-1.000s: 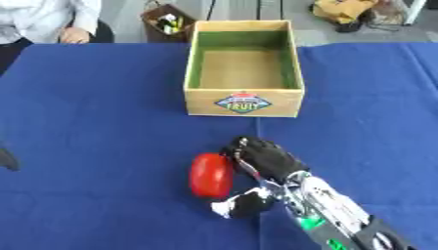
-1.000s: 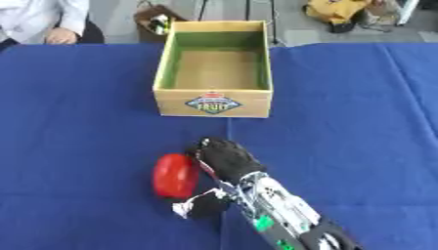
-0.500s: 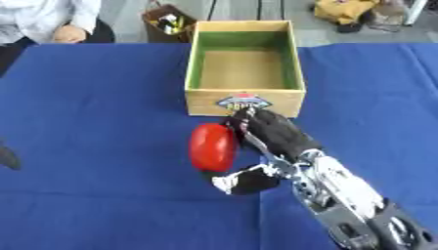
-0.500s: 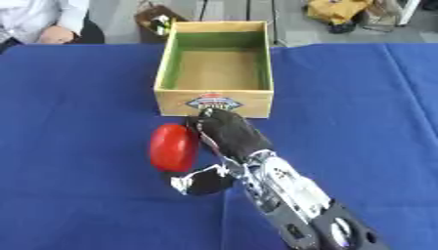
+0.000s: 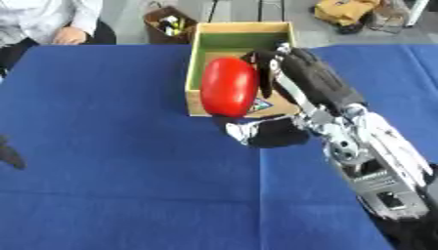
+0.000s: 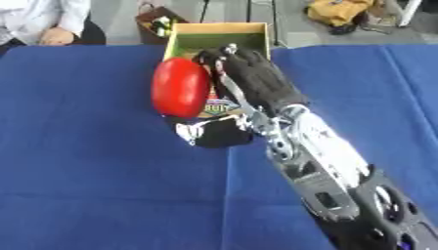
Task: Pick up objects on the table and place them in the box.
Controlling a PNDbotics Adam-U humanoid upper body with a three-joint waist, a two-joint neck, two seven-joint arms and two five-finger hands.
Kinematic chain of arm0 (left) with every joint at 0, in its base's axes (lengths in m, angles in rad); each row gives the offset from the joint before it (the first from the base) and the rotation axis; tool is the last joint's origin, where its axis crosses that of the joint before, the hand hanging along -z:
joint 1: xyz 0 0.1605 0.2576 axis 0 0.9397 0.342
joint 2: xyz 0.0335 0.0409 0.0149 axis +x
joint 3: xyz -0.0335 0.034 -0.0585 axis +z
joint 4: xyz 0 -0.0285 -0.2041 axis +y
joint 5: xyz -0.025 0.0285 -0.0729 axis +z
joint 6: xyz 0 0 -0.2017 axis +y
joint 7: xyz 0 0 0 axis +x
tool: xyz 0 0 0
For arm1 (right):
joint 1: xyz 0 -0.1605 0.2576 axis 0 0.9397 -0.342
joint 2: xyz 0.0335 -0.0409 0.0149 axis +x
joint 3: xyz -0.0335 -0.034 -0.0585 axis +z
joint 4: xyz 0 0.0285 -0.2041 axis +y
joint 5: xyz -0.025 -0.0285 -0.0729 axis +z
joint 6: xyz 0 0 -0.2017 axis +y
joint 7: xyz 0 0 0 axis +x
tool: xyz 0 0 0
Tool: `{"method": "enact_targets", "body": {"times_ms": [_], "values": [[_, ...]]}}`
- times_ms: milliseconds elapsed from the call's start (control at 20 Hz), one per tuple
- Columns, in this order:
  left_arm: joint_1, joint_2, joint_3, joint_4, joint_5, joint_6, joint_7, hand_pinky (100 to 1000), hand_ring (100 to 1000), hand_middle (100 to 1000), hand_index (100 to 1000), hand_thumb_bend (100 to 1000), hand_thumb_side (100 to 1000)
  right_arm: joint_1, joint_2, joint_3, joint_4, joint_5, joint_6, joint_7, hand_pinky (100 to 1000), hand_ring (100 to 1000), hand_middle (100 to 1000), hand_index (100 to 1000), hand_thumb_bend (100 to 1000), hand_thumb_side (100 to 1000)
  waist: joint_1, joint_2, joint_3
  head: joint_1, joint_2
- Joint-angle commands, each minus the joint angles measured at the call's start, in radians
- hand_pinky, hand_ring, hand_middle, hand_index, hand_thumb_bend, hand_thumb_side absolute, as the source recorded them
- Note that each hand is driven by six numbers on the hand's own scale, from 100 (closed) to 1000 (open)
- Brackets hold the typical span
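Glossy red oblong object (image 5: pixel 228 87) sits gripped in right robot hand (image 5: pixel 295 73) in front of wooden box (image 5: pixel 243 29).

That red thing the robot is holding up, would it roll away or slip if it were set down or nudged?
Probably it would roll: the red thing looks smooth and rounded, an elongated oval with no flat side. Its glossy skin suggests it could slip, though the right hand carries it with fingers curled on one side. It keeps its shape, so it seems stiff.
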Motion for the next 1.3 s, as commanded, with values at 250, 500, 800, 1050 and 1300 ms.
{"method": "enact_targets", "body": {"times_ms": [250, 500, 800, 1050, 1300], "values": [[0.006, 0.011, -0.001, -0.018, 0.0, -0.002, -0.005, 327, 374, 482, 772, 368, 660, -0.112, -0.024, -0.039, 0.065, -0.002, 0.031, -0.06, 728, 787, 308, 477, 100, 438, 0.004, -0.025, 0.007, -0.001, -0.015], [0.01, 0.007, -0.003, -0.018, 0.002, -0.004, -0.009, 327, 373, 482, 772, 370, 661, -0.175, -0.002, -0.06, 0.19, 0.012, 0.034, -0.103, 734, 789, 298, 468, 100, 418, 0.008, -0.025, 0.017, -0.009, -0.019], [0.012, 0.003, -0.008, -0.018, 0.004, -0.002, -0.018, 326, 372, 482, 772, 371, 658, -0.285, 0.027, -0.079, 0.401, 0.036, 0.016, -0.123, 731, 788, 304, 473, 100, 442, 0.009, -0.018, 0.029, -0.018, -0.025], [0.011, 0.001, -0.012, -0.018, 0.006, -0.001, -0.025, 325, 371, 482, 772, 372, 657, -0.355, 0.076, -0.116, 0.591, 0.079, -0.008, -0.143, 741, 795, 304, 473, 100, 450, 0.01, -0.013, 0.036, -0.025, -0.026], [0.011, -0.002, -0.015, -0.018, 0.008, -0.002, -0.032, 325, 371, 482, 772, 373, 658, -0.4, 0.128, -0.171, 0.732, 0.139, -0.021, -0.185, 743, 797, 307, 475, 100, 453, 0.013, -0.008, 0.042, -0.04, -0.023]]}}
